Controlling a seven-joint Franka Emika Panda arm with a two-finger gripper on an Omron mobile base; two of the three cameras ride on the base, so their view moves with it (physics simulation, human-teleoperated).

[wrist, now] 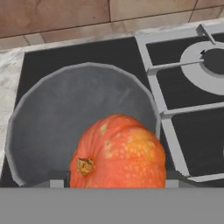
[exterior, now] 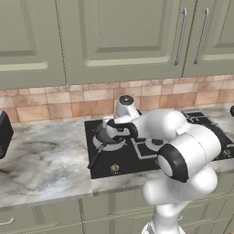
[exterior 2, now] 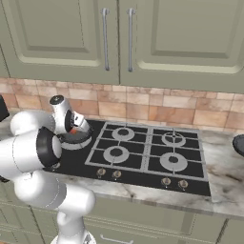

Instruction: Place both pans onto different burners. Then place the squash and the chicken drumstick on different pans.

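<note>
A round black pan (wrist: 52, 118) with a grey inside sits on the large round burner at the cooktop's left end, and I see it as pan (exterior: 109, 135) and pan (exterior 2: 80, 139) in the base views. Its handle (exterior: 94, 160) points toward the front edge. My gripper (wrist: 113, 181) hangs just above this pan, shut on the orange-red squash (wrist: 120, 153), which shows as a sliver of orange, the squash (exterior 2: 72, 125), under the hand. A dark round object (exterior 2: 238, 143), cut by the frame edge on the counter to the right, looks like the other pan. The chicken drumstick is out of view.
Square-grated burners (exterior 2: 123, 133), (exterior 2: 173, 138), (exterior 2: 116, 154), (exterior 2: 173, 162) lie bare to the right on the black cooktop (exterior 2: 143, 171). A black appliance (exterior: 3, 132) stands on the marble counter at far left. Tiled backsplash and wall cabinets rise behind.
</note>
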